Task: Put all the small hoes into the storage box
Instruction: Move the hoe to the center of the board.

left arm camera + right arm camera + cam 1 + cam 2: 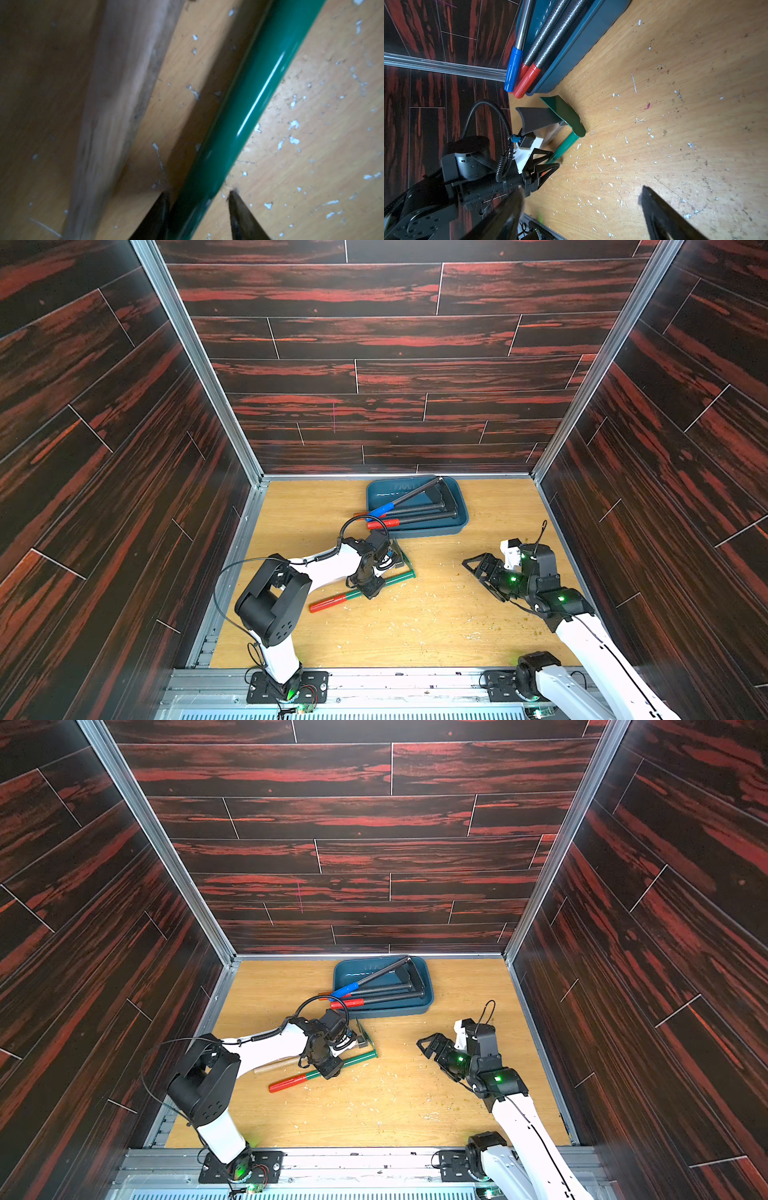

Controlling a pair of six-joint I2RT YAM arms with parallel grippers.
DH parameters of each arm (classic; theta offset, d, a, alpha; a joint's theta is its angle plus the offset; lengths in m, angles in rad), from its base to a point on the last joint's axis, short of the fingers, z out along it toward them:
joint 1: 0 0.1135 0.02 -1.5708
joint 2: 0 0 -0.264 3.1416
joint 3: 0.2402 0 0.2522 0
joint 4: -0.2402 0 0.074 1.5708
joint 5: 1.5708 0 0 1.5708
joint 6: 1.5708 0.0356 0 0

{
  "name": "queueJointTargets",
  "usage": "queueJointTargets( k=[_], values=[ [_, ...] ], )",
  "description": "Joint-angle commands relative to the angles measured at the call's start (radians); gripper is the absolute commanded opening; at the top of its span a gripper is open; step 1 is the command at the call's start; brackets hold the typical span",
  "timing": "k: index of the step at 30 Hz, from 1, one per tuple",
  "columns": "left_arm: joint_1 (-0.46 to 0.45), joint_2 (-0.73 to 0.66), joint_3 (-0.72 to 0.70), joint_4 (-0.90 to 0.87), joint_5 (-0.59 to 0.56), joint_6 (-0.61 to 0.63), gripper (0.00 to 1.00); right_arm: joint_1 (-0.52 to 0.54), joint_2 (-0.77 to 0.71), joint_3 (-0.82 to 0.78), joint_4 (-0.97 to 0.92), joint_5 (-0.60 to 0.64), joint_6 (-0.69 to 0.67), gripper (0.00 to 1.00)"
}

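Observation:
The small hoe (395, 578) lies on the wooden table with its green shaft (259, 89), red grip (328, 603) and green blade (564, 114). My left gripper (371, 592) is down over the shaft, its jaws on either side. In the left wrist view one fingertip (164, 205) touches the shaft. A small gap remains at the other, so the left gripper (199, 195) is open. The storage box (461, 506) stands at the back with its near wall (577, 47) facing me. My right gripper (473, 566) hovers open and empty at the right.
A wooden-handled hoe (116, 104) with a dark blade (537, 120) lies beside the green one, partly under my left arm. Three hoes rest in the box, their blue grip (380, 510) and red grip (382, 524) sticking out over its left rim. Small chips litter the table.

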Motion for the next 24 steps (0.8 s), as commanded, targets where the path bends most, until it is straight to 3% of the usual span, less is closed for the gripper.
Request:
queueJointTargets(
  k=[1,24],
  values=[
    [-0.015,0.015,0.021,-0.013,-0.003,0.006,0.45,-0.003,-0.007,0.007,-0.009,-0.007,-0.012,0.91],
    [-0.08,0.042,0.089,-0.045,-0.068,0.062,0.07,-0.003,-0.019,0.0,-0.021,0.002,-0.008,0.91]
  ],
)
